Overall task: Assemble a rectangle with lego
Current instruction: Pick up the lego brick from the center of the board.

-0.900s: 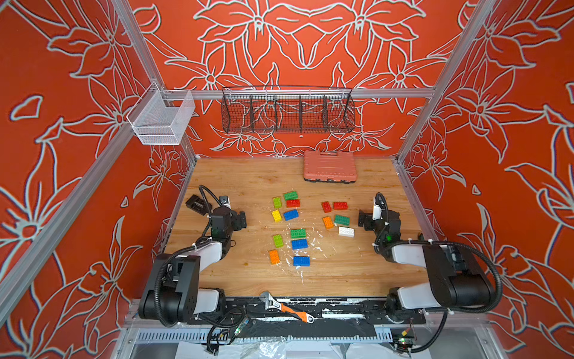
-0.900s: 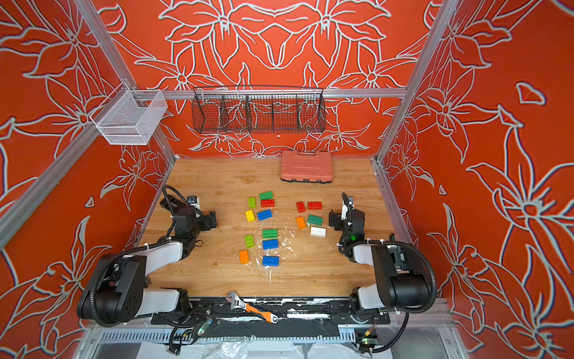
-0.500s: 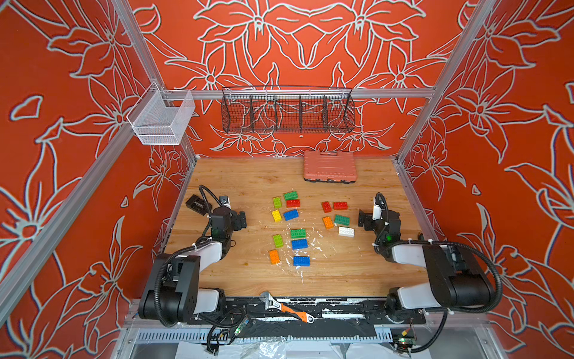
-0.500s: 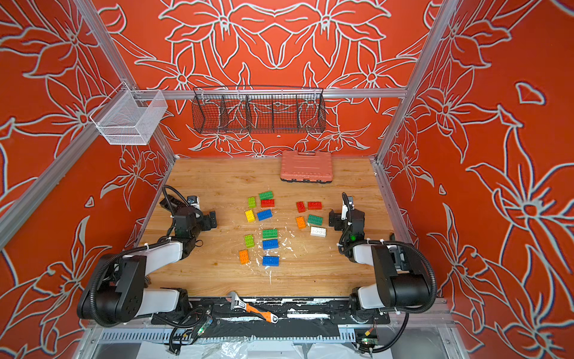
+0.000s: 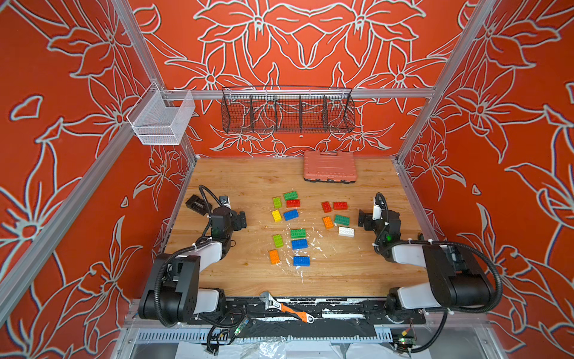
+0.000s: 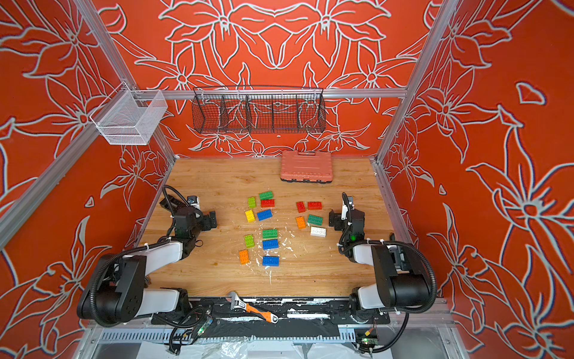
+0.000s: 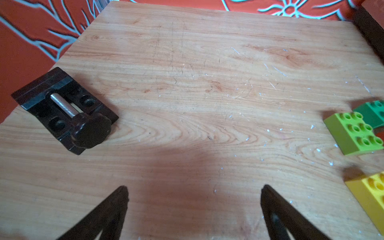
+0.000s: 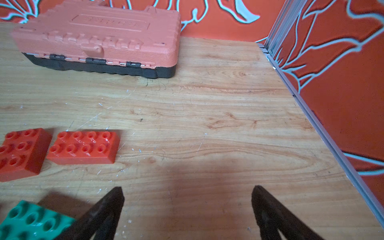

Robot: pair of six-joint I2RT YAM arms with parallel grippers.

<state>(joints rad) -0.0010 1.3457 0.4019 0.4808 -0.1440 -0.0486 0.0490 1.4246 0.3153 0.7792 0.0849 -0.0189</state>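
Note:
The lego lies loose in the middle of the wooden table [image 5: 248, 279] in both top views, in three clusters. A far cluster holds a dark green brick [image 5: 290, 195], a lime brick [image 7: 353, 133], a red, a yellow [image 7: 369, 195] and a blue one. A near cluster includes a blue brick [image 5: 301, 260] and an orange brick [image 6: 243, 256]. On the right lie two red bricks [image 8: 83, 147], a green brick [image 8: 31, 222], an orange and a white brick [image 5: 346, 232]. My left gripper [image 5: 240, 219] [image 7: 194, 190] is open over bare wood, left of the bricks. My right gripper [image 5: 362, 219] [image 8: 187, 190] is open and empty, right of them.
A salmon-pink case [image 5: 330, 166] [image 8: 99, 39] lies at the back right. A small black vise [image 5: 195, 202] [image 7: 64, 108] sits by the left wall. A wrench [image 5: 285, 309] rests on the front rail. A black wire basket [image 5: 287, 110] and a white mesh basket [image 5: 161, 119] hang above.

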